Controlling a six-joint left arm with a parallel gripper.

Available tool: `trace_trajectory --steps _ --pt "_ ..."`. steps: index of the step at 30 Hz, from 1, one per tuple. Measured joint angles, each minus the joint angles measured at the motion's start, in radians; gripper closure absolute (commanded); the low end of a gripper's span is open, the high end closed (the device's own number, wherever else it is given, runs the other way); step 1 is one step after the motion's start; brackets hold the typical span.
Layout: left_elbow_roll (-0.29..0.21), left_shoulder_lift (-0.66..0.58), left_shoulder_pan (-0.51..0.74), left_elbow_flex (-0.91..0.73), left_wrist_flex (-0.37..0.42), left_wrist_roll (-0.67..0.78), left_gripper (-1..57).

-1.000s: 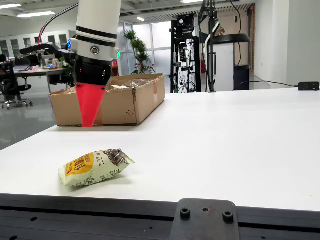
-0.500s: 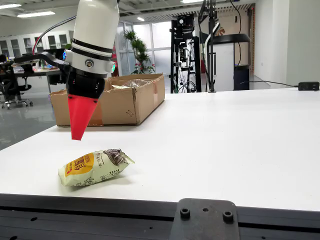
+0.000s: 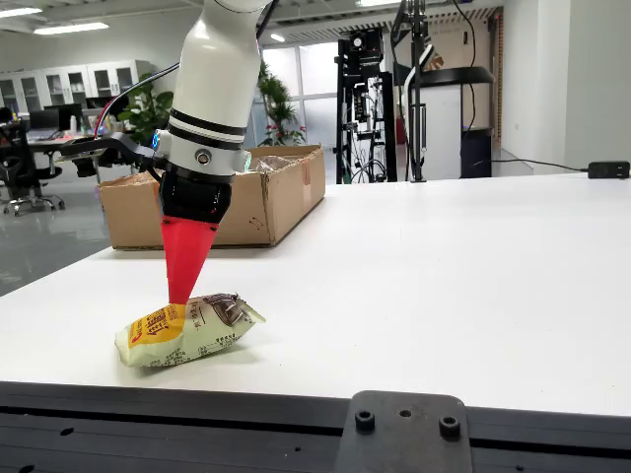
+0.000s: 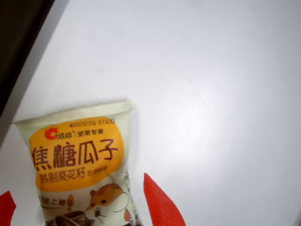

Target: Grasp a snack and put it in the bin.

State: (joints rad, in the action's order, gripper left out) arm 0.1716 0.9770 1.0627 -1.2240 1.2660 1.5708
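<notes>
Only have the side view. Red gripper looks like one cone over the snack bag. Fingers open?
Observer: Yes. In the view that rides on the gripper, two red fingers stand apart, with the snack bag between them.
Operator: Centred?
Observer: Not quite. The bag lies closer to the right finger in that view.
Operator: Table edge nearby?
Observer: The table ends in a dark strip at that view's top left, beyond the bag's sealed end.

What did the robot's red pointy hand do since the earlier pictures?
The gripper came down from in front of the cardboard box toward the snack packet. Its red fingers now sit on either side of the packet, open, not yet squeezing. The packet and box stayed put on the white table.
</notes>
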Motion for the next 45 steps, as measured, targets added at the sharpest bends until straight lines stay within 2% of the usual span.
trace_trajectory --steps 24,45 --pt "-0.001 0.086 0.008 0.049 -0.003 0.0 5.6" --pt "0.008 0.151 0.023 0.105 -0.008 0.0 8.4"
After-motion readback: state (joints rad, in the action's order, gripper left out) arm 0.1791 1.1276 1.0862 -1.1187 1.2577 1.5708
